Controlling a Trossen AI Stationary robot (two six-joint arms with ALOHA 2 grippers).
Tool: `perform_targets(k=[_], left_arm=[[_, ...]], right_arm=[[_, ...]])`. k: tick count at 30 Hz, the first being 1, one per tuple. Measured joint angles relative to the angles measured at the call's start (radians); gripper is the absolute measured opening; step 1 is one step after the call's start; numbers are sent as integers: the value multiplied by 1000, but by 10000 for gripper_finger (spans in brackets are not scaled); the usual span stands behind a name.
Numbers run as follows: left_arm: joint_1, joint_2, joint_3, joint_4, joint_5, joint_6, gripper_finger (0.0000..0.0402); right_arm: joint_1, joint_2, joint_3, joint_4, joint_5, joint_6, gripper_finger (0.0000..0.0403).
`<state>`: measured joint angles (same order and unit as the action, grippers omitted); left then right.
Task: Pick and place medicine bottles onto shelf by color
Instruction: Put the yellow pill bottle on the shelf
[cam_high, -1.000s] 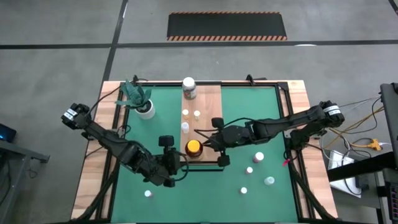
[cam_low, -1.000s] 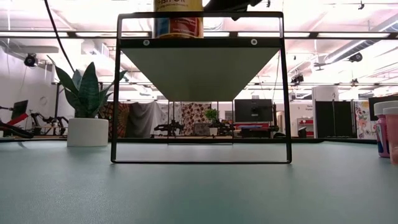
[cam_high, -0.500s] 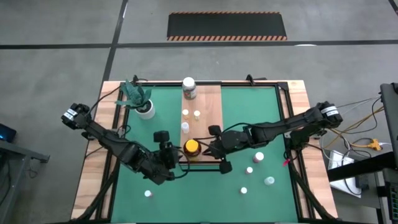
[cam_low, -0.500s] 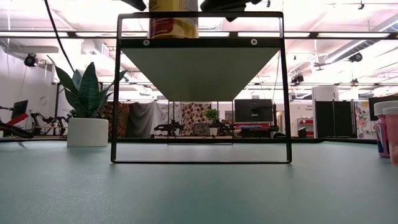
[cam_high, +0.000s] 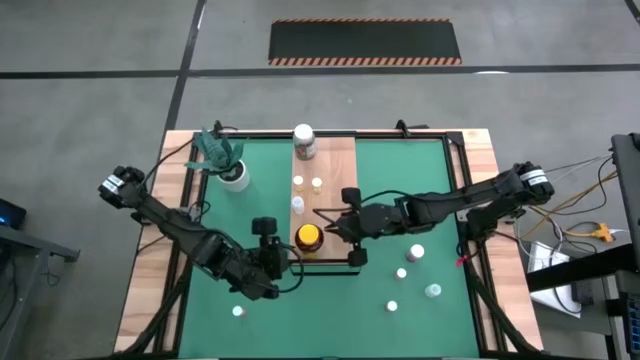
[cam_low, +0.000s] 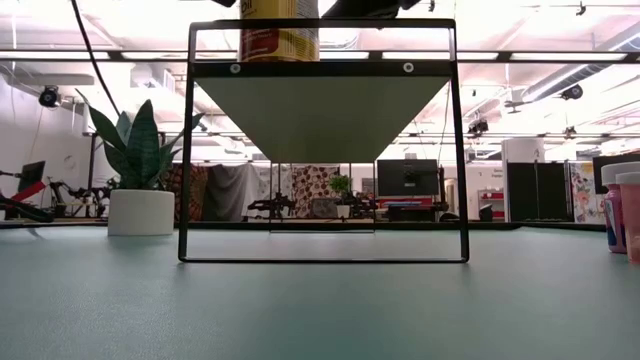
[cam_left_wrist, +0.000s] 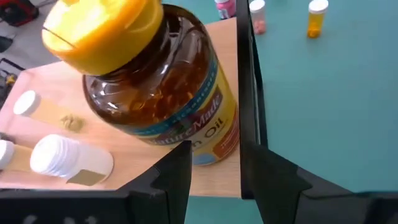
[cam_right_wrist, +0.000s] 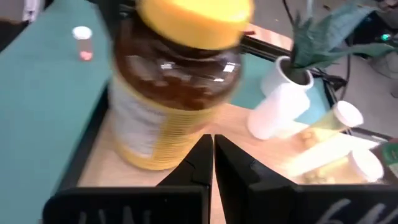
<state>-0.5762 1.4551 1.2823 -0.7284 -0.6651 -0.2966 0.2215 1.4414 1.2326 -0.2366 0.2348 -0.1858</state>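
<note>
the amber jar with a glossy yellow lid is seen standing upright at the near end of the shelf, a long light-brown wooden board carried on a thin black frame. the left gripper is held just beside the jar at its 9 o'clock, its dark fingers parted around open air and grasping nothing; in the left wrist view the jar's rounded, labelled side fills the space just ahead of them. the right gripper is placed at the jar's 2 o'clock, fingers pressed together and empty, close to the jar. whether either gripper touches the jar cannot be told.

toward 12 o'clock on the board a white bottle, two small bottles and a white-lidded jar are set in a line, leaving bare wood along the right half. on the smooth green mat several small bottles are scattered at 4 o'clock, well apart from the frame, and one lies at 7 o'clock. a white pot with a green plant is seen at 10 o'clock.
</note>
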Motion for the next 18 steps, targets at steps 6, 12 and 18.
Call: perform_targets(k=[6,12,18], left_arm=[[8,-11,-42,4,-10,7,134],[7,-40,-51,-23,-72,-19,134],[2,-51,-51,-58,-73,-58,134]], right_arm=[[1,0,-9,56,-84,3,9],[8,0,-10,104,-123,4,9],[7,0,-10,78,-120,2,9]])
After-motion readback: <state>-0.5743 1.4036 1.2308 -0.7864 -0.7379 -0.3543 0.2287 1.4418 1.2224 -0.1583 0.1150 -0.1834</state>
